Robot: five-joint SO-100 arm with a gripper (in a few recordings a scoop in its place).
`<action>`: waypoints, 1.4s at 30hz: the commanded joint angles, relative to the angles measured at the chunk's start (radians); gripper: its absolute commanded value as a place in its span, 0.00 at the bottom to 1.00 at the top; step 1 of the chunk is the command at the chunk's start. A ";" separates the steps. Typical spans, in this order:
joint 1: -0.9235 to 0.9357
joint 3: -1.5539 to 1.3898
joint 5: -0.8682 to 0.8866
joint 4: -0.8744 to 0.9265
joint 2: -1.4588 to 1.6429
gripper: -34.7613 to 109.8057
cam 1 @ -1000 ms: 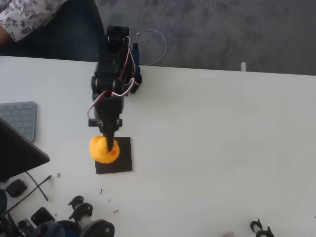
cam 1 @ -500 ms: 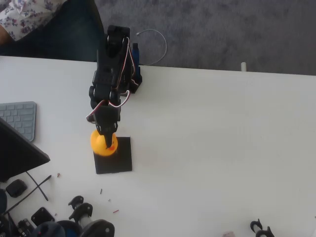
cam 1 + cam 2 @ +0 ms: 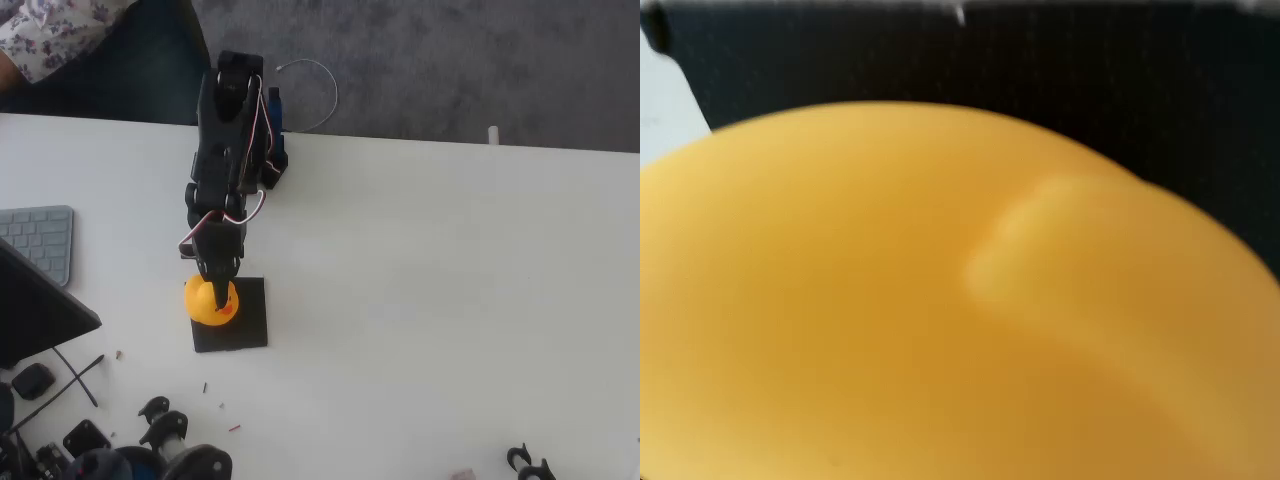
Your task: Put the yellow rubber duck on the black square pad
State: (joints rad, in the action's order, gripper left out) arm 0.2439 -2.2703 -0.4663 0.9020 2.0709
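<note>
In the overhead view the black robot arm [image 3: 228,150] reaches from the far edge of the white table [image 3: 450,300] toward the camera's lower left, and its jaws [image 3: 219,291] sit right over the small rounded yellow rubber duck [image 3: 207,305]. The dark finger lies across the top of the duck and seems to be clamped on it, though the view from above does not let me say for certain how firmly the jaws close. The duck is over the upper left corner of the thin flat black square pad [image 3: 240,322], partly overhanging the pad's left edge onto the table; its small red-orange beak mark faces the pad's centre. Whether the duck rests on the pad or is held just above it cannot be told. In the wrist view the duck's smooth yellow-orange body [image 3: 940,320] is blurred and very close, with the black pad [image 3: 1040,80] behind it and a sliver of white table at the upper left. A grey keyboard [image 3: 40,240] lies near the left edge of the table, well apart from the pad, and assorted small dark parts [image 3: 160,430] are scattered along the near edge.
</note>
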 commanded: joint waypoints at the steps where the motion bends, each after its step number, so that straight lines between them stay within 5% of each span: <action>1: -0.009 -0.003 -0.017 -0.011 0.040 0.31; 14: -0.127 -0.005 -0.015 -0.012 0.043 0.32; 23: -0.137 -0.006 -0.100 -0.011 0.041 0.47; 42: -0.133 -0.069 -0.158 0.008 0.055 0.47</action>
State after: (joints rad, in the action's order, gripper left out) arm 0.1227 -2.3378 -0.6151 0.8882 2.0831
